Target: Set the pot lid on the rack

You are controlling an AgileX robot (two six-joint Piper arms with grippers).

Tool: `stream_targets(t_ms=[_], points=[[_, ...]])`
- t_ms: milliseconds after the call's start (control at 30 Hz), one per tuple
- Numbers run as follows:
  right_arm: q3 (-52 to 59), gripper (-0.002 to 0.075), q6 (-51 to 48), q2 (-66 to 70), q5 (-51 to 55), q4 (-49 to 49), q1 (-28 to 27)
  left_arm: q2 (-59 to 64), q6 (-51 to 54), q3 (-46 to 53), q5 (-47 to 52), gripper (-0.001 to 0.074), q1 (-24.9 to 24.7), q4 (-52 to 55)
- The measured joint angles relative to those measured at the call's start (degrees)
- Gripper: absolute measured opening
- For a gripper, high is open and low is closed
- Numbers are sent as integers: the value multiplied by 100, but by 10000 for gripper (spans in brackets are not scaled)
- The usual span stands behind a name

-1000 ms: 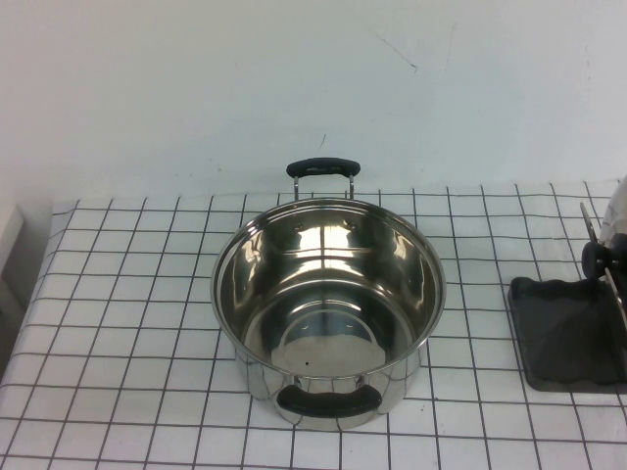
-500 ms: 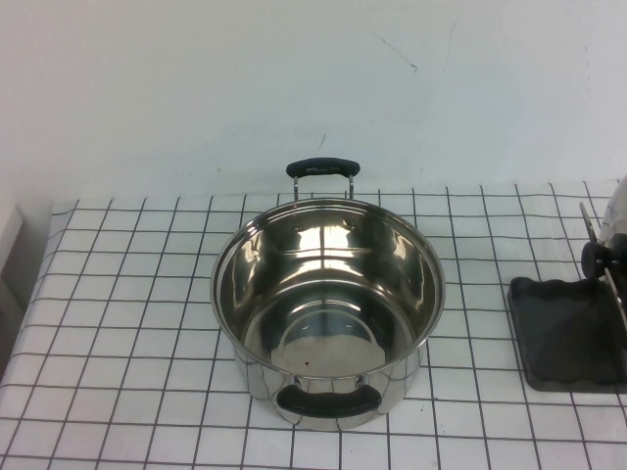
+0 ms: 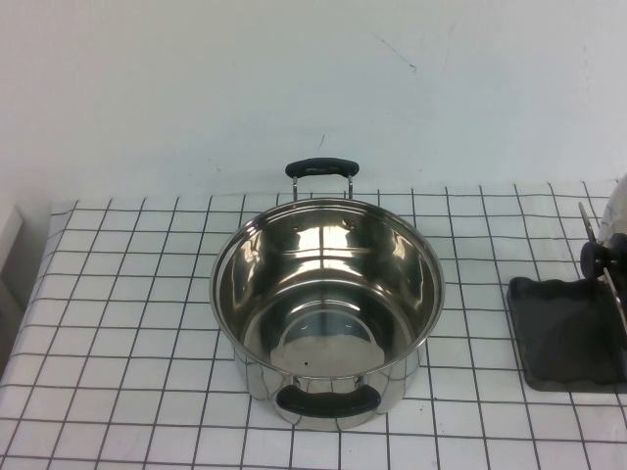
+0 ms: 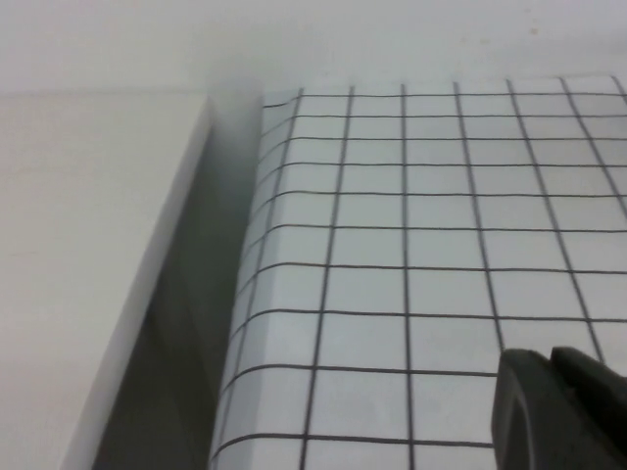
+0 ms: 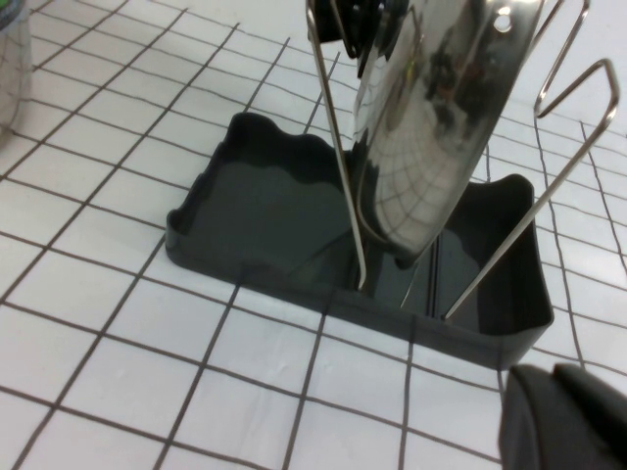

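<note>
The shiny steel pot lid (image 5: 431,127) stands on edge between the thin wire rods (image 5: 338,147) of the rack, whose dark grey tray (image 5: 245,186) sits on the grid cloth. In the high view the tray (image 3: 563,333) is at the right edge, with only the lid's black knob (image 3: 596,257) and a sliver of its rim showing. My right gripper (image 5: 552,372) is shut and empty, just in front of the tray and apart from the lid. My left gripper (image 4: 552,354) is shut and empty over the cloth near the table's left edge. Neither gripper shows in the high view.
The deep steel pot (image 3: 328,304) with two black handles stands open in the middle of the table. A white wall runs along the back. A pale surface (image 4: 88,245) lies beside the table's left edge, with a dark gap between.
</note>
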Motion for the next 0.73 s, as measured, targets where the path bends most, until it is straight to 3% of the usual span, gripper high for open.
stream_targets(t_ms=[200,733], points=[[0,-2,0,0,0,0,0,0,111,0,23,-2,-697,-23],[0,-2,4,0,0,0,0,0,119,-7,48,-2,-731,-65]])
